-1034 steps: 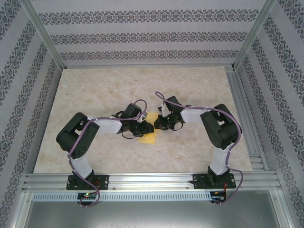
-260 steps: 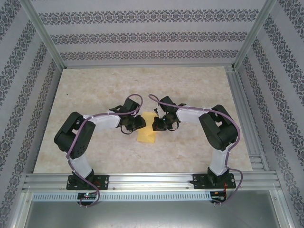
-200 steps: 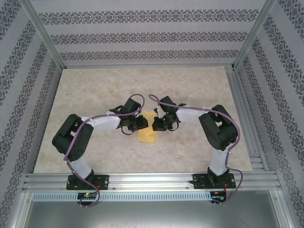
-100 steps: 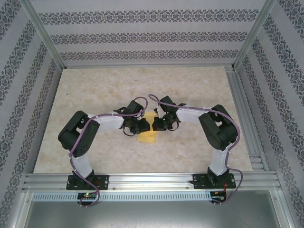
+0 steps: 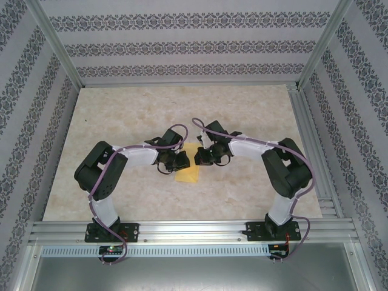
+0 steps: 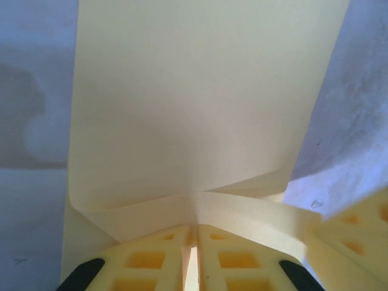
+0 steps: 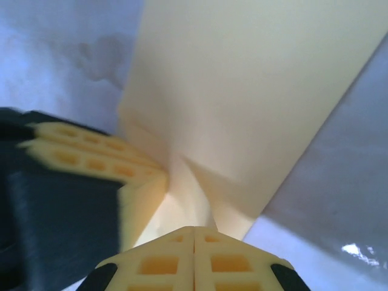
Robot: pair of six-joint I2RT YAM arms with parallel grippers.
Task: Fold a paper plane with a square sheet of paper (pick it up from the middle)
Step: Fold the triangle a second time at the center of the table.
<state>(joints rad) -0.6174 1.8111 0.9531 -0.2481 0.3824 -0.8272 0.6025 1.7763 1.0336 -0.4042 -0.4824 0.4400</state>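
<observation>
Here the square sheet of paper [image 5: 188, 174] lies creased in the middle of the table [image 5: 121, 121] — the left gripper [image 6: 195, 230], nearly closed, pinches a raised fold, and the right gripper [image 7: 194, 231], pressed tight, moves just above the sheet beside the fold. Together they cover the sheet's middle from above.
</observation>
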